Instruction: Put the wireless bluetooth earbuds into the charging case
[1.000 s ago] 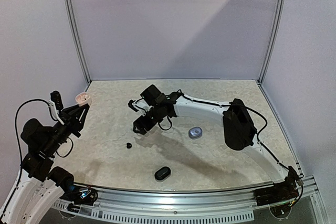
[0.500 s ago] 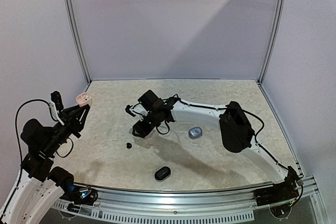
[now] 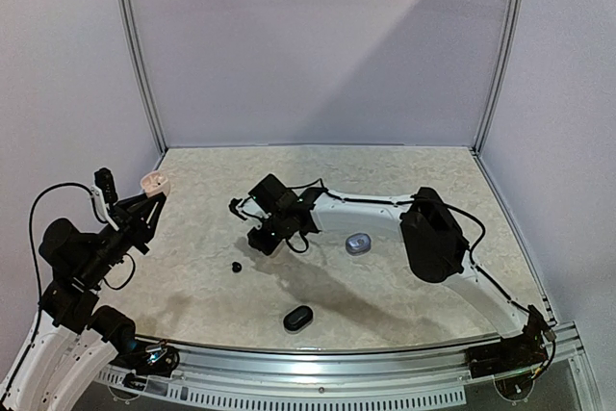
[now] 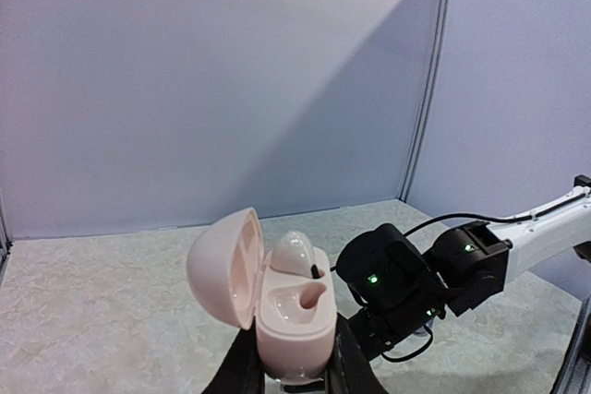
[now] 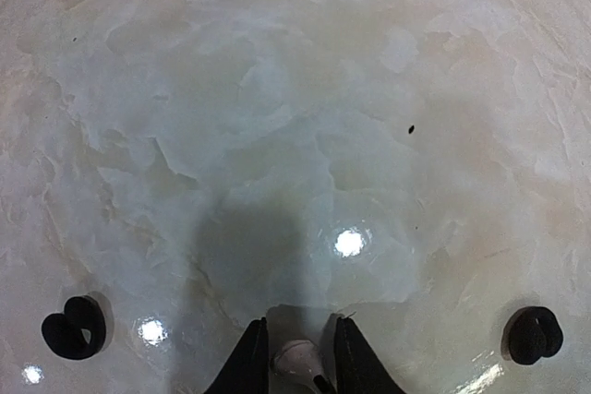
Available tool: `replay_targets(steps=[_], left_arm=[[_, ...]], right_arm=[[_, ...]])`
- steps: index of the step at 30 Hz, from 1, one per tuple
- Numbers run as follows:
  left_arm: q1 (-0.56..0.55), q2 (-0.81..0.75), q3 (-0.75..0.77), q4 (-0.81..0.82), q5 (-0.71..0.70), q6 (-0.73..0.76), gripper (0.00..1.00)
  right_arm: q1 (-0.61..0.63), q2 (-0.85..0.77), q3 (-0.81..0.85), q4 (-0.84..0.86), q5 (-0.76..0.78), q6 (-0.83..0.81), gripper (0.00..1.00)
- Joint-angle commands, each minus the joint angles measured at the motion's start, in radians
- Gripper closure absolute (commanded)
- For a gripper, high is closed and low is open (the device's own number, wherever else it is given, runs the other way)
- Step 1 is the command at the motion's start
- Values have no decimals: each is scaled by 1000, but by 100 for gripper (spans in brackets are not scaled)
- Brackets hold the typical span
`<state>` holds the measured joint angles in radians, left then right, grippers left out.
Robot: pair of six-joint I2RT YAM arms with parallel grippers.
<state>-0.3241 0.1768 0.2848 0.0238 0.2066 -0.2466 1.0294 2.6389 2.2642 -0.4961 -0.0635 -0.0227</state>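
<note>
My left gripper point(image 4: 294, 371) is shut on a pale pink charging case point(image 4: 291, 325), held up at the table's left side point(image 3: 154, 181) with its lid open. One pink earbud point(image 4: 294, 254) sits in the far socket and the near socket is empty. My right gripper point(image 5: 300, 348) is down at the table left of centre point(image 3: 260, 241). Its fingers have closed in on a second pale pink earbud point(image 5: 297, 357) lying on the surface. Only the top of this bud shows between the fingertips.
Two small black earbuds lie on either side of my right gripper, one to the left point(image 5: 72, 327) and one to the right point(image 5: 534, 334). A black case point(image 3: 298, 318) lies near the front edge. A grey-blue case point(image 3: 358, 243) sits by the right forearm.
My right arm has moved down toward the table, and its jaws have narrowed around the pink earbud. The left arm and the case have not moved.
</note>
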Motion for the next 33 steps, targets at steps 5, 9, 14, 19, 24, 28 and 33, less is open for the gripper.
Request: replay_targets(steps=[5,9,14,19,24,28,33], left_arm=[[5,-10,-13,2,5,17,100],[5,-11,-13,1,6,18,100],[5,-13,-13,2,8,16,100],[5,-17,-13,-4,9,19,100],[4,-23,-14,-4,11,19,100],[5,-22,-15,2,14,18,100],[4,-20,-15,5,18,14,100]], right_arm=[[23,-74,-98,-59,96,37,78],[23,-113,-149,-52,121,87,82],[23,-176,-245,-11,128,136,85],[23,-232,-321,-44,180,206,87],[22,-330,-476,-108,282,313,87],[22,-421,-609,-137,296,412,87],[23,-481,-695,-183,281,517,87]])
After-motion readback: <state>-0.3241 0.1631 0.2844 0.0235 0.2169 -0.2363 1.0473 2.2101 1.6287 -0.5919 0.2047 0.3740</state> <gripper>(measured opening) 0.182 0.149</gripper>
